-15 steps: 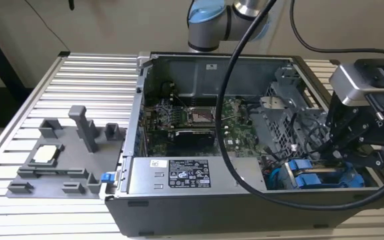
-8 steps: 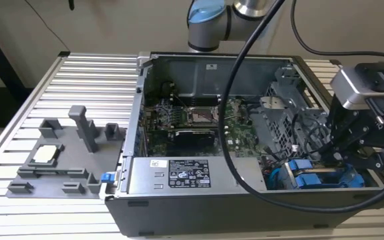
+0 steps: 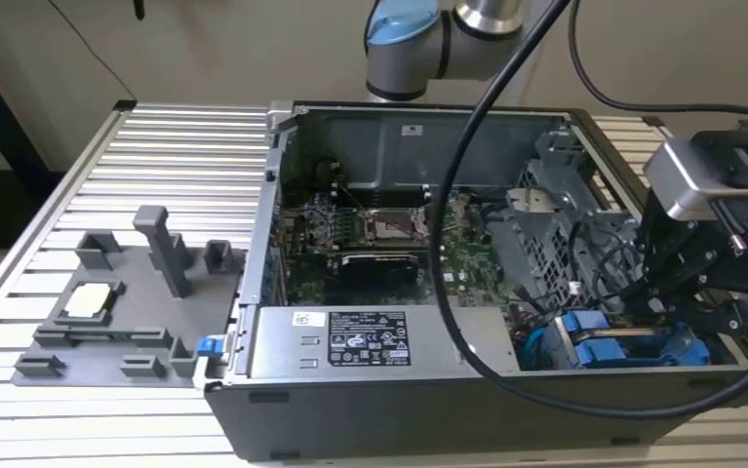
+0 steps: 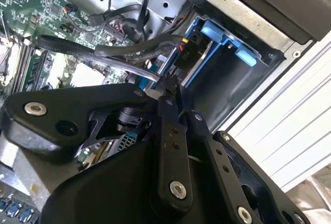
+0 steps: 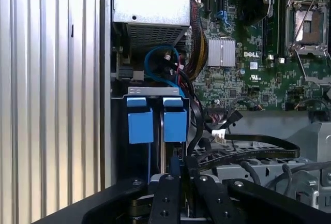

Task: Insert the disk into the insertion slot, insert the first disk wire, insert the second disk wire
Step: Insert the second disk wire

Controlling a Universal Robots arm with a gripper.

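Slatted table (image 3: pixel 113 409) bears the open case (image 3: pixel 478 409); the gripper (image 4: pixel 168 87), pinched shut on a cable (image 4: pixel 129 53) by the slot (image 4: pixel 222 74), risks snagging neighbouring wires.

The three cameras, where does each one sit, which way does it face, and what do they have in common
Exterior view: off the arm, above and in front of the open computer case, looking down into it; the arm and gripper show at its right.
First wrist view: on the arm, looking past the gripper at the blue drive tabs and motherboard.
Second wrist view: on the arm, behind the gripper, facing the insertion slot.
All three share the gripper and blue-railed bay.
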